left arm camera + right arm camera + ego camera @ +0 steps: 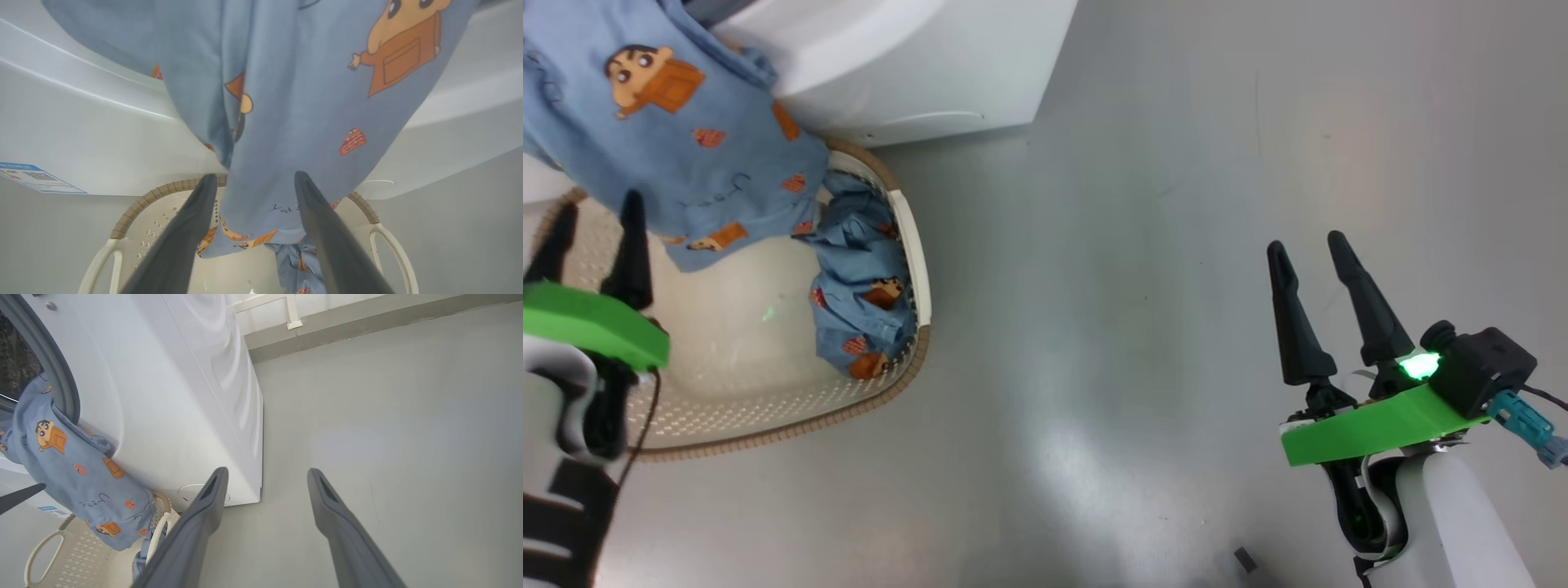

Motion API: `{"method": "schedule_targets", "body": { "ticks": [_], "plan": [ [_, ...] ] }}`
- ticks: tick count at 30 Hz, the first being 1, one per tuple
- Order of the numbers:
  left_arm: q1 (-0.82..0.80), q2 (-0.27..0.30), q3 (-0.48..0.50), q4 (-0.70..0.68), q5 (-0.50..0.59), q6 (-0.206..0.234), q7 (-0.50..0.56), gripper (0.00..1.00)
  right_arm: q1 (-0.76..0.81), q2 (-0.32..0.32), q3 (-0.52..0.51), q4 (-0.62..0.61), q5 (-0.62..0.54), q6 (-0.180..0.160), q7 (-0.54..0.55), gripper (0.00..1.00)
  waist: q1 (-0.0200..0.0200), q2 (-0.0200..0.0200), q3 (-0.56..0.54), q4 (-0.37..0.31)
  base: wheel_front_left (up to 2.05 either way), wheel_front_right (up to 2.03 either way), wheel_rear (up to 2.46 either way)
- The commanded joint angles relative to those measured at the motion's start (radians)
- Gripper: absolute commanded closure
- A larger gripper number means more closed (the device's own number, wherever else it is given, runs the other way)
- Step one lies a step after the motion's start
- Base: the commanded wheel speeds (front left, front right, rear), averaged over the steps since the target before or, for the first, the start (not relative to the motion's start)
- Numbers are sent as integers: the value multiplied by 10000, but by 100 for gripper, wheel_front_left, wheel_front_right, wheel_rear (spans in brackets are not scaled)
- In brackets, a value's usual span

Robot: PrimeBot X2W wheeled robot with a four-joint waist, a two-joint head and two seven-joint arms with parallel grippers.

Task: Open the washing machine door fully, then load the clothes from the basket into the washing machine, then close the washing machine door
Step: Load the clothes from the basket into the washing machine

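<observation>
One of the clothes, a light blue garment (686,139) with orange figures, hangs out of the washing machine (184,396) over its grey rubber ring (55,367), its lower end dangling above the basket (768,425). My left gripper (595,220) stands open over the basket, just below that hanging cloth (286,122), which shows behind its fingers; nothing is held. A second blue garment (862,278) lies crumpled along the basket's right side. My right gripper (1305,245) is open and empty over bare floor, well to the right. The washing machine door is out of view.
The machine's white front (81,134) carries a blue label (32,177) and rises right behind the basket rim (135,208). Grey floor (1135,286) stretches to the right of the machine. A wall base with a white bracket (292,318) runs behind.
</observation>
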Motion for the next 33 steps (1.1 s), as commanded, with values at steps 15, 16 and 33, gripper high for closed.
{"method": "schedule_targets", "body": {
  "ticks": [15,16,33],
  "plan": [
    [-1262,1902,-2283,-436,-2865,-15,-55,0,-142,56,632,-273,133,16,-48,0,0,0,425,-476,0,0,0],
    [-1293,1983,-2375,-528,-2993,-15,-55,0,-133,56,649,-276,137,16,-48,0,0,0,424,-499,0,0,0],
    [-1366,2160,-2609,-1792,-4231,-15,-55,100,-61,56,592,-357,191,16,-48,0,0,0,315,-460,0,0,0]
  ]
}}
